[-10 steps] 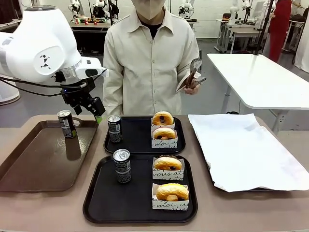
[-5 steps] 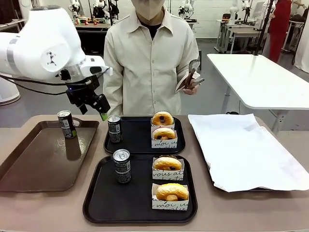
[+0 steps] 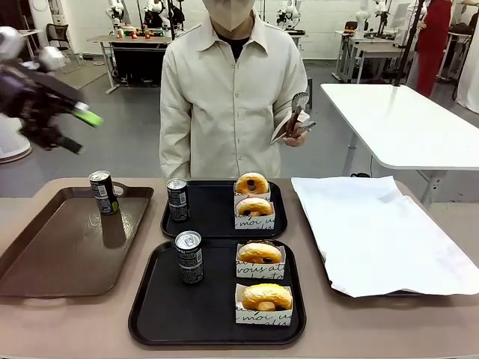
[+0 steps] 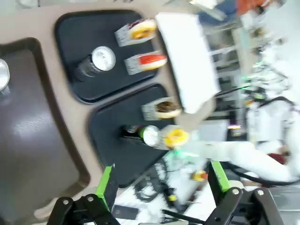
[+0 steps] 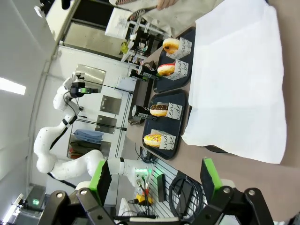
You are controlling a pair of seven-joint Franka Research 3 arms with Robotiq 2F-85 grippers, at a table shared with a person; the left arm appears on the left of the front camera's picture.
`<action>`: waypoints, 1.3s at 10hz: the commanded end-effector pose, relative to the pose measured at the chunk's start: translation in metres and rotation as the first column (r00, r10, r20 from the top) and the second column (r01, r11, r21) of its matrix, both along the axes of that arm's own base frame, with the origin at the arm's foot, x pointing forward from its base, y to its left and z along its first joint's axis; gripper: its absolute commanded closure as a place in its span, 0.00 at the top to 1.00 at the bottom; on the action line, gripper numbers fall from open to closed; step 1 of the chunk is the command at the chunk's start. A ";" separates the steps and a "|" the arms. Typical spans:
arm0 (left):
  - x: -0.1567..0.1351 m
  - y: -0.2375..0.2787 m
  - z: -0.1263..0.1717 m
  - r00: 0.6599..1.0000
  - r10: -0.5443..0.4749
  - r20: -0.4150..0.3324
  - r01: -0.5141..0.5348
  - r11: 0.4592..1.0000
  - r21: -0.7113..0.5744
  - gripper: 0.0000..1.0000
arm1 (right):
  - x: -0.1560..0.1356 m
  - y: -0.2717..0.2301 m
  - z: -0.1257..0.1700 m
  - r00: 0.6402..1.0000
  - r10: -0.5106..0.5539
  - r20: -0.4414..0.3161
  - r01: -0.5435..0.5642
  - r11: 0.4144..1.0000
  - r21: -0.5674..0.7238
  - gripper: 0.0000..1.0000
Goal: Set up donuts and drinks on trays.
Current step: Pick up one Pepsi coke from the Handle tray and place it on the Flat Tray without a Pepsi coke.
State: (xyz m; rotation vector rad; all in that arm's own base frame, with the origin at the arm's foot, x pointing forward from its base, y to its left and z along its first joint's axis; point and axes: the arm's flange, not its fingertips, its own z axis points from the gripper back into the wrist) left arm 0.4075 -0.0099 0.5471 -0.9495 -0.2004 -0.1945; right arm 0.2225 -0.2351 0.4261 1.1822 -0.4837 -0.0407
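We are looking down past the left end effector (image 4: 161, 185) at the tan surface (image 3: 82, 321), and its green-padded fingers stand spread wide, pinching nothing. Below and ahead of it lie the two black trays (image 3: 217, 333), smooth plastic with raised rims, each carrying one can and two donuts. The big glossy brown tray (image 3: 45, 262) sits closest beneath it. There stands the stray can (image 3: 103, 192), slim, dark, silver-topped, its long axis upright: down and slightly to the right of the end effector, well apart, and our left arm is plainly nearer. The right end effector (image 5: 154, 180) also hangs spread and empty. The golden donuts (image 3: 266, 297) sit soft in white paper holders.
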 end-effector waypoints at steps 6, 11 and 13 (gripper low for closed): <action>-0.053 0.160 -0.112 0.982 0.171 -0.083 -0.189 0.931 -0.314 1.00 | 0.003 0.000 0.001 0.999 -0.006 0.034 0.005 1.000 0.018 1.00; -0.058 0.181 -0.120 0.970 0.214 -0.116 -0.240 0.922 -0.303 1.00 | 0.003 0.000 0.001 0.999 -0.006 0.034 0.005 1.000 0.018 1.00; -0.058 0.181 -0.120 0.970 0.214 -0.116 -0.240 0.922 -0.303 1.00 | 0.003 0.000 0.001 0.999 -0.006 0.034 0.005 1.000 0.018 1.00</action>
